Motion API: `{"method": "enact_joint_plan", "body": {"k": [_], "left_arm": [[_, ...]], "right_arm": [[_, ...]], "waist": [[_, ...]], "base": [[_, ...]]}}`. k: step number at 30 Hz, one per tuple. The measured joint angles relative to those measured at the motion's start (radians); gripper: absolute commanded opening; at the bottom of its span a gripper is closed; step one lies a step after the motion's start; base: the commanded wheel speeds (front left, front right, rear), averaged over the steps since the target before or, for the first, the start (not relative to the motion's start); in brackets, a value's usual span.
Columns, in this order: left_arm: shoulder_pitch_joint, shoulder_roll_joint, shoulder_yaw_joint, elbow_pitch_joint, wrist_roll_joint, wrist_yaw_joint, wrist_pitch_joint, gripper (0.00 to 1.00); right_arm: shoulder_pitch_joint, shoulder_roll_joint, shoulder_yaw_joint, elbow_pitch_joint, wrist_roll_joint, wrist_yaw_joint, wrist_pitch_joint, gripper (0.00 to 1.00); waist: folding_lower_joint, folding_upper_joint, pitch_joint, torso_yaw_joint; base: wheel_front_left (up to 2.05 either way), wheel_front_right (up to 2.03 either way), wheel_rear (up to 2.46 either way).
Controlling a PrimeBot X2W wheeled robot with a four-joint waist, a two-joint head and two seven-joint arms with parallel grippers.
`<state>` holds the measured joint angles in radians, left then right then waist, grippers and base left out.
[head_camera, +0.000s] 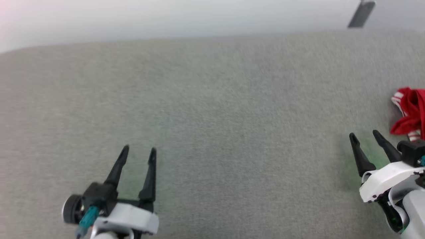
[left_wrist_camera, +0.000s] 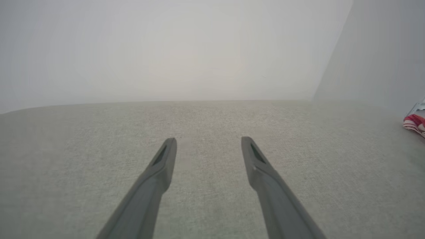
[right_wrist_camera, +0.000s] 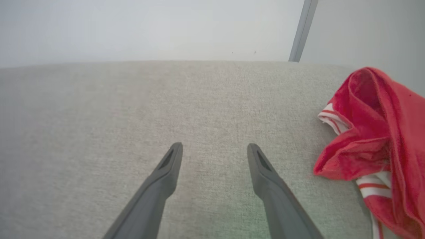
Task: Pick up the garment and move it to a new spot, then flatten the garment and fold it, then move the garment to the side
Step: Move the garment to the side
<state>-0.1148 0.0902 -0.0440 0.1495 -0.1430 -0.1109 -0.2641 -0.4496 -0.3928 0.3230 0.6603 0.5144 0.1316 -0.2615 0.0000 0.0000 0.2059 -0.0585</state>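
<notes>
Left gripper [head_camera: 139, 149] is sitting at the lower left of the grey fabric surface [head_camera: 232, 109], its fingers standing apart and holding nothing. Right gripper [head_camera: 364, 133] is sitting at the lower right, fingers likewise spread and empty. Garment [head_camera: 410, 113] is lying crumpled at the right edge of the head view, just beside the right gripper, and the frame is cutting it off. Right wrist view is showing more of it: red folds bunching up with red-and-white striped edging, lying clear of the fingers. Left wrist view is catching a small sliver at its far right edge.
</notes>
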Motion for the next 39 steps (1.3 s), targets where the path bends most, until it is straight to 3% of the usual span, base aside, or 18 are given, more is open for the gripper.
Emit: {"method": "enact_joint_plan", "body": {"k": [12,20,39], "left_arm": [[0.096,-0.021,0.068,-0.014,0.002,-0.014,0.000,1.00],[0.141,-0.011,0.039,-0.034,-0.022,-0.017,0.000,1.00],[0.225,0.034,0.024,-0.095,-0.043,-0.017,0.000,1.00]], "right_arm": [[0.163,0.111,-0.254,-0.187,-0.129,0.000,0.000,1.00],[0.300,0.149,-0.313,-0.302,-0.198,0.000,-0.002,1.00],[0.515,0.193,-0.405,-0.525,-0.220,0.000,-0.002,1.00]], "waist": [[0.0000,0.0000,-0.121,0.079],[0.0000,0.0000,-0.180,0.124],[0.0000,0.0000,-0.240,0.172]], "base": [[0.00,0.00,0.00],[0.00,0.00,0.00],[0.00,0.00,0.00]]}}
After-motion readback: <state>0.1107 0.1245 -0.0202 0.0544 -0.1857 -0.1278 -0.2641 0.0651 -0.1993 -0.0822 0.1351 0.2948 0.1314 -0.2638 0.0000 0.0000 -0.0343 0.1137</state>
